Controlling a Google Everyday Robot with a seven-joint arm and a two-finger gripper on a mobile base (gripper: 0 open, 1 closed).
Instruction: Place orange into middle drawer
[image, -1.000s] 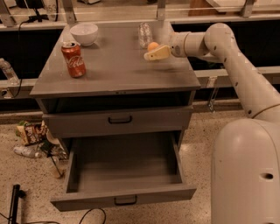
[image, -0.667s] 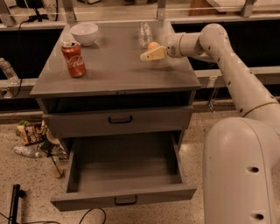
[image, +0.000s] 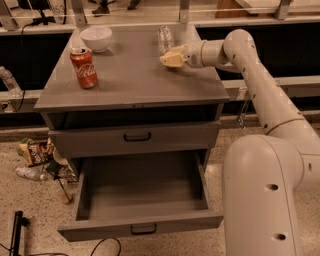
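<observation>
Grey middle drawer (image: 145, 187) is standing pulled out at 6 o'clock of the cabinet, its floor bare, evidently readied to receive the fruit. The gripper (image: 172, 57) is hovering low over the cabinet top (image: 130, 80) toward 2 o'clock, just at 6 o'clock of a clear bottle (image: 165, 39). Whether it is open or closed cannot be told. The orange is lying at the gripper, though whether between its fingers cannot be told. The arm (image: 260, 95) is reaching in from 3 o'clock, elbow bent high, wrist levelled toward 9 o'clock.
</observation>
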